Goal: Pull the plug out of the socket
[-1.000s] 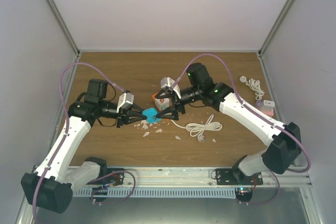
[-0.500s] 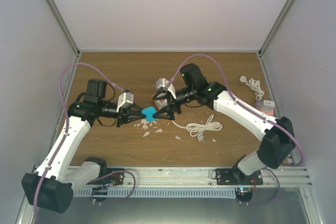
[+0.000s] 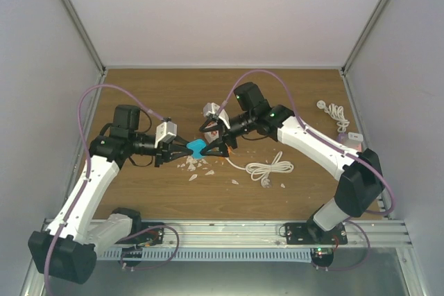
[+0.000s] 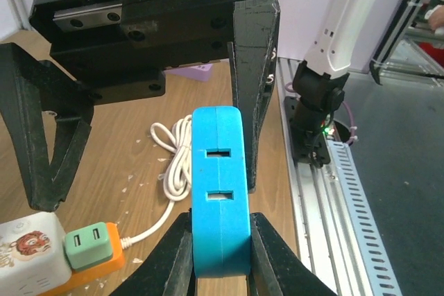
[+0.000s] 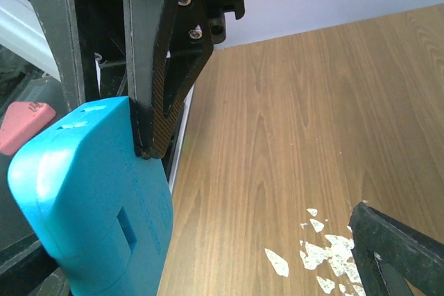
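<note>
Your left end effector is clamped on the blue block; in the left wrist view its fingers press both flat sides, and the block stands upright between them with two slots facing the camera. The block is held off the bench, about mid-bench, between the two arms.

Your right end effector faces it from the other side with its fingers spread wide apart, gripping nothing; the block sits in the gap, just beside one finger and well apart from the other. You cannot tell from these views whether that near finger touches the block. In the right wrist view the block fills the lower left, with one of the left arm's fingers against its upper edge.

On the bench under the right end effector lies an orange strip; a green piece and a white cube sit on it side by side, and a white cord runs from it to a loose coil nearer the right arm. White chips are scattered on the wood below the block.
</note>
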Robot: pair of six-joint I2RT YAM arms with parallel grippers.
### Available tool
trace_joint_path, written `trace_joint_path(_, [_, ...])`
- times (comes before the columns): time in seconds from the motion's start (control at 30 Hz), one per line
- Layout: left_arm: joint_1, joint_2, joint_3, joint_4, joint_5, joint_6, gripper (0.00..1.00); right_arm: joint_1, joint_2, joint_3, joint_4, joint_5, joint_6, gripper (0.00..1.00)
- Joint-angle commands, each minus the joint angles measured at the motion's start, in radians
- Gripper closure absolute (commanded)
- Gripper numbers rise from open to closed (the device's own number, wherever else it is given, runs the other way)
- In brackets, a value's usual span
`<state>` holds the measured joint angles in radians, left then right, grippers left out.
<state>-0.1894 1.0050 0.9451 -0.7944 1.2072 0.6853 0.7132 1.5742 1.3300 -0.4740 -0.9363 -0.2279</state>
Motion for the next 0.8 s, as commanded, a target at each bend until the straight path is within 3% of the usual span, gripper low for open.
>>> trace_joint_path(0.0, [-0.017, -0.059, -0.033, 0.151, -0.042, -0.098, 1.0, -0.008, -0.006, 0.029, -0.016, 0.013, -0.05, 0.0])
trace_joint_path(0.47, [0.041, 0.012, -0.009, 0.247, -0.446, -0.148, 1.0, -0.017, -0.111, -0.028, -0.039, 0.012, -0.094, 0.0])
trace_joint_path(0.77, [0.12, 0.183, 0.062, 0.318, -0.825, -0.103, 1.0, -0.031, -0.161, -0.092, -0.01, 0.051, -0.103, 0.0])
